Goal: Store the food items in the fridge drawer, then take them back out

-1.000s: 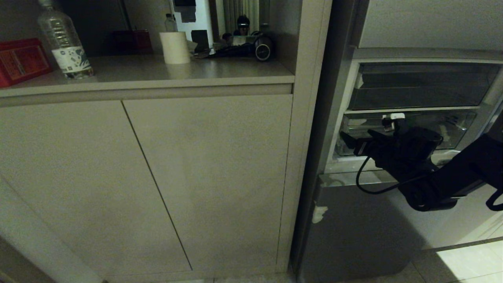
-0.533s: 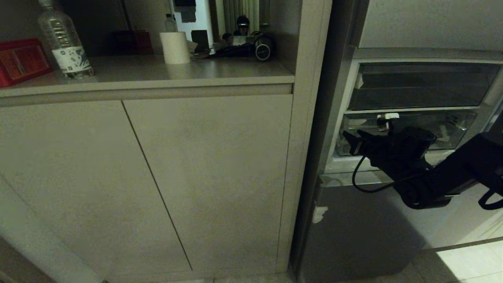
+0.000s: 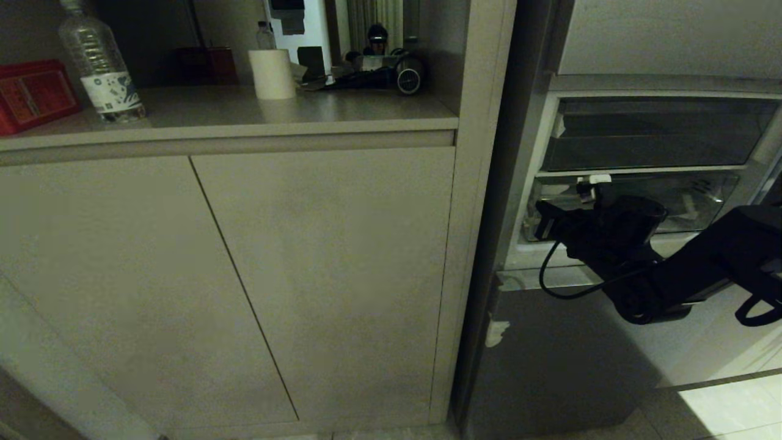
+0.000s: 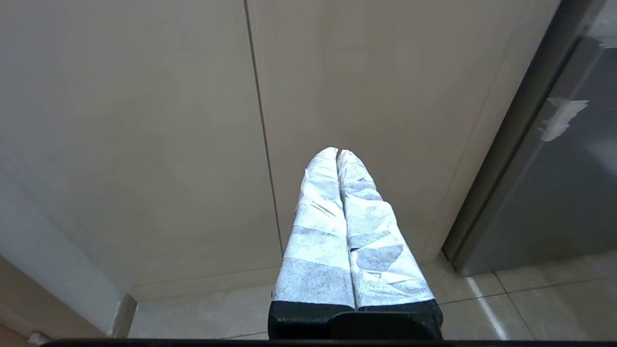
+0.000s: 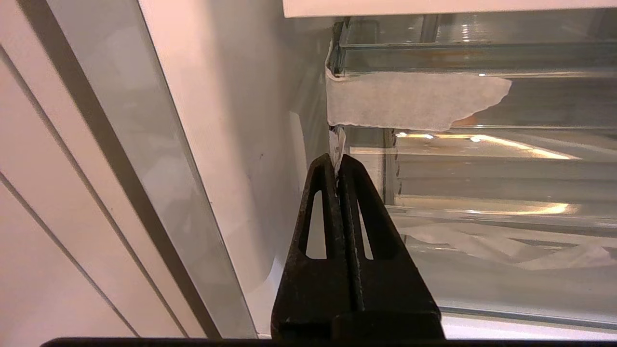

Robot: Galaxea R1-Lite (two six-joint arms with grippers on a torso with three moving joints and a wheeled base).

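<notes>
At the lower right of the head view we find the fridge drawer, a clear-plastic drawer seated in the open fridge directly under a darker, smoky drawer. We see what looks like a brownish egg, mostly hidden behind white tape; the part of the clear drawer that shows otherwise holds only reflections and pale crumpled sheet on its floor. A torn scrap of white tape sticks along the drawer's front edge at its corner, next to the fridge's inner side wall.

We note the right end effector at that same corner, fingers pressed fully together. Its tips touch, or nearly touch, a small strip of white tape hanging just under the larger scrap; we cannot tell whether the strip is actually pinched. In the head view the right arm reaches in from the right edge across the drawer front, with a black cable looping beneath the wrist.

We record the left end effector parked low, its white-wrapped fingers closed on nothing, pointing toward the beige cabinet doors just above the tiled floor.

Above the cabinet, the tabletop carries a clear water bottle, a red box, and a pale paper cup.
</notes>
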